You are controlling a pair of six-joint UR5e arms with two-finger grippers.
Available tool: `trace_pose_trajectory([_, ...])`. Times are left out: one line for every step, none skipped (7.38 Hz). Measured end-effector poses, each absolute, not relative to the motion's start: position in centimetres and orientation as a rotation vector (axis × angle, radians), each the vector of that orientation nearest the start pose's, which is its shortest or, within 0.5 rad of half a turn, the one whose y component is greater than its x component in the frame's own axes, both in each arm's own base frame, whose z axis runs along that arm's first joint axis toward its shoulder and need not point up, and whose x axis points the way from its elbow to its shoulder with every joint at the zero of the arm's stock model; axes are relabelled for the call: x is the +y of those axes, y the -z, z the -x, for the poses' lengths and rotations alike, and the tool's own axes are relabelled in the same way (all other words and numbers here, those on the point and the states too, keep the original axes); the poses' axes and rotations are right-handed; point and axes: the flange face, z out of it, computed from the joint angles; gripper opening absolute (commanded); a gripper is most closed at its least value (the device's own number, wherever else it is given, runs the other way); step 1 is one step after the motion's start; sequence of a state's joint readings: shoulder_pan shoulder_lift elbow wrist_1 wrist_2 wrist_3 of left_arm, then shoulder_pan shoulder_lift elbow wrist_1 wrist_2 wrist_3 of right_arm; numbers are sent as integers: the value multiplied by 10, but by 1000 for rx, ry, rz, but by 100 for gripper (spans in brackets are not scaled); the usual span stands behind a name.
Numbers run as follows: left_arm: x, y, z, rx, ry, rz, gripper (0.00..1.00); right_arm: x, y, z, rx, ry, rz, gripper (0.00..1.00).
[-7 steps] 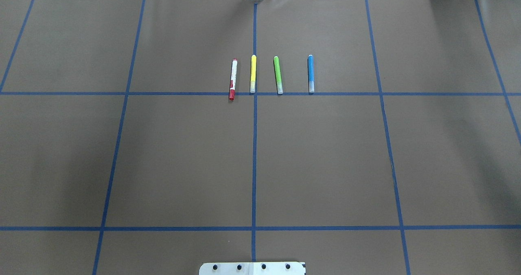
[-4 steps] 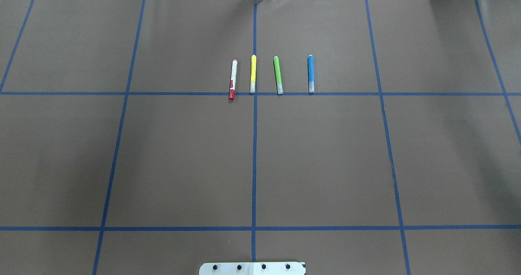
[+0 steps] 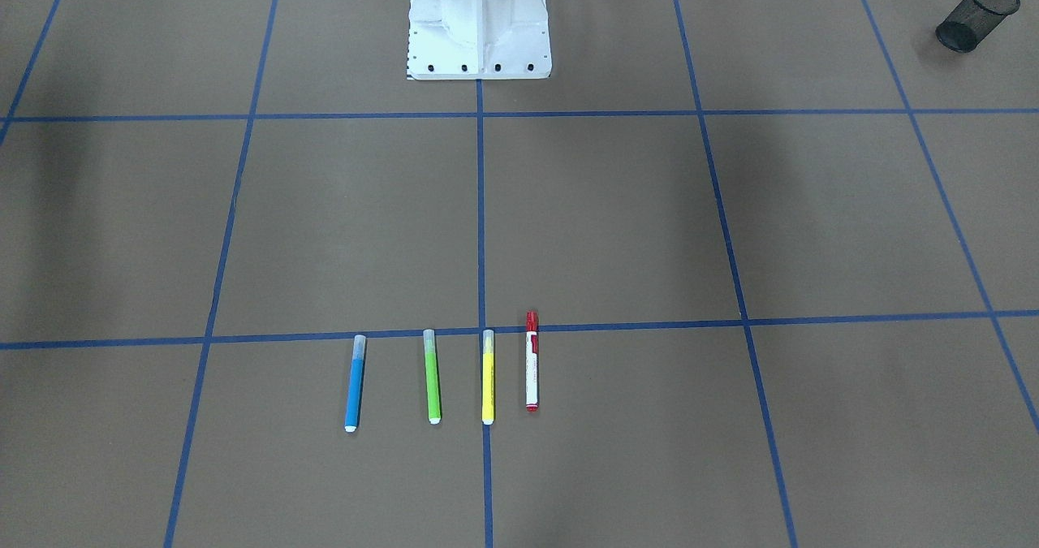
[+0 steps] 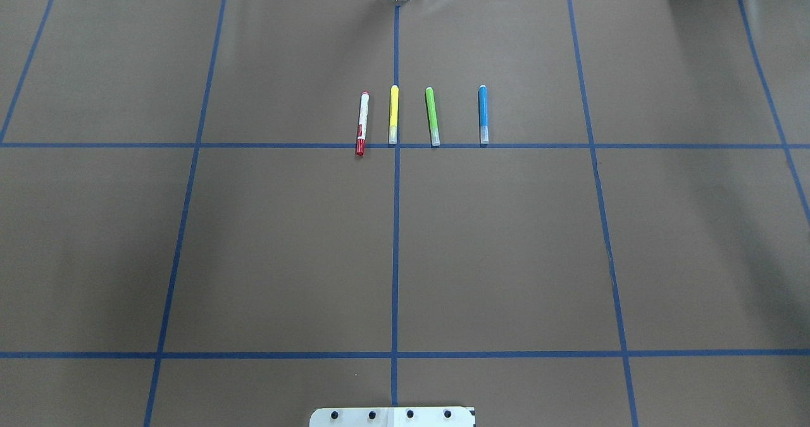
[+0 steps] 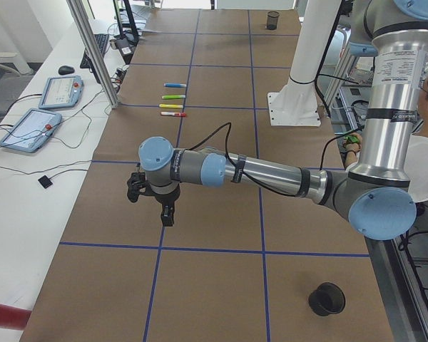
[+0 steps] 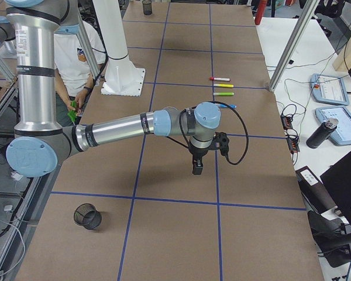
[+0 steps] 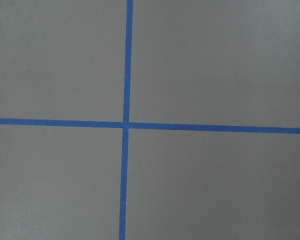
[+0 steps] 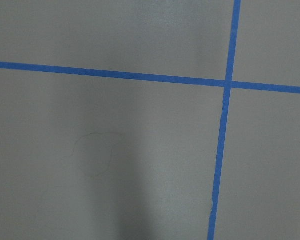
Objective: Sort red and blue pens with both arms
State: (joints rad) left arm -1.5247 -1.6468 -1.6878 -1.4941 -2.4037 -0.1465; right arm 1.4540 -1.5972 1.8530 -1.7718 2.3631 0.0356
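Observation:
The red-capped white marker point(image 4: 361, 123) lies at the left end of a row of pens in the overhead view, its cap over the blue tape line. The blue pen point(image 4: 483, 114) lies at the right end of that row. Across the table, the red marker point(image 3: 532, 361) is on the right and the blue pen point(image 3: 355, 382) on the left. My left gripper point(image 5: 167, 212) hangs over bare paper, well short of the pens. My right gripper point(image 6: 197, 164) hangs the same way on its side. Both are open. Both wrist views show only paper and tape.
A yellow pen point(image 4: 393, 115) and a green pen point(image 4: 432, 116) lie between the two task pens. A black mesh cup point(image 3: 974, 14) stands on my left; another cup point(image 6: 86, 216) stands on my right. The white pedestal point(image 3: 479, 20) is at the near edge.

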Motion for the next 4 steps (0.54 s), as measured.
trace_pose_trajectory([-526, -561, 35, 841, 42, -38, 100, -477, -550, -6, -797, 101, 4, 100])
trace_pose_trajectory([-525, -558, 34, 842, 38, -43, 100, -479, -546, -5, -803, 103, -1, 100])
trace_pose_trajectory([-526, -557, 33, 843, 36, -43, 100, -482, -544, -5, -809, 104, -5, 100])
trace_pose_trajectory([-526, -557, 32, 845, 39, -41, 100, -483, -542, -4, -813, 105, -7, 100])
